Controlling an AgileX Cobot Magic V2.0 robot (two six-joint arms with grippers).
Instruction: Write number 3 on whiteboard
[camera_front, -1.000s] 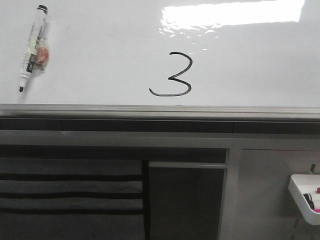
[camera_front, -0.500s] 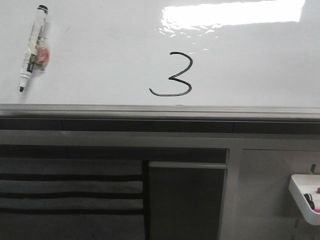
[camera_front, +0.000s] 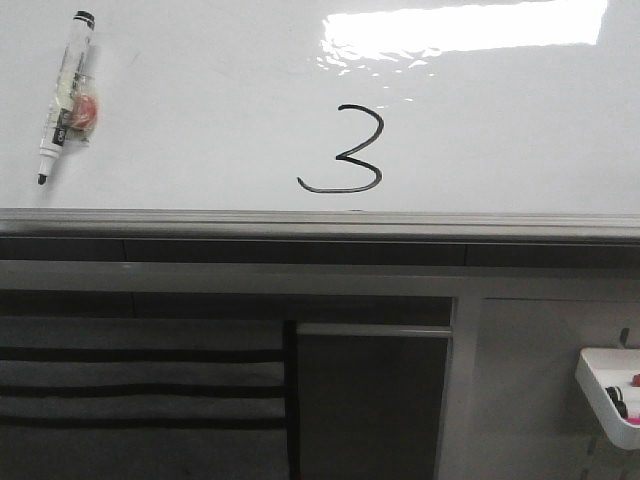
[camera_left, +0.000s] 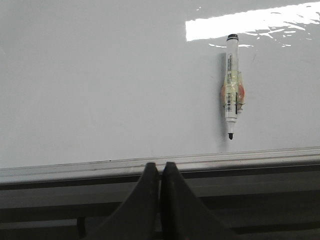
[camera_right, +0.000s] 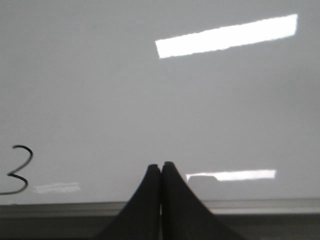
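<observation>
Whiteboard (camera_front: 200, 110): large, glossy, rigid, fixed; likely slippery and not for gripping. It bears the number 3 (camera_front: 345, 150) near its lower frame, centre, apparently complete. Marker (camera_front: 68, 92): uncapped, light, stiff, stuck far left of the digit; best gripped mid-barrel. Left gripper (camera_left: 160, 167) and right gripper (camera_right: 160, 167): fingers pressed together, empty.

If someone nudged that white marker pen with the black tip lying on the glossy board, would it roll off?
The white marker pen is a slim rigid cylinder, so it looks light and stiff. The orange-and-clear lump taped round its middle would probably stop free rolling. On the glossy white whiteboard it would likelier slide when pushed.
</observation>
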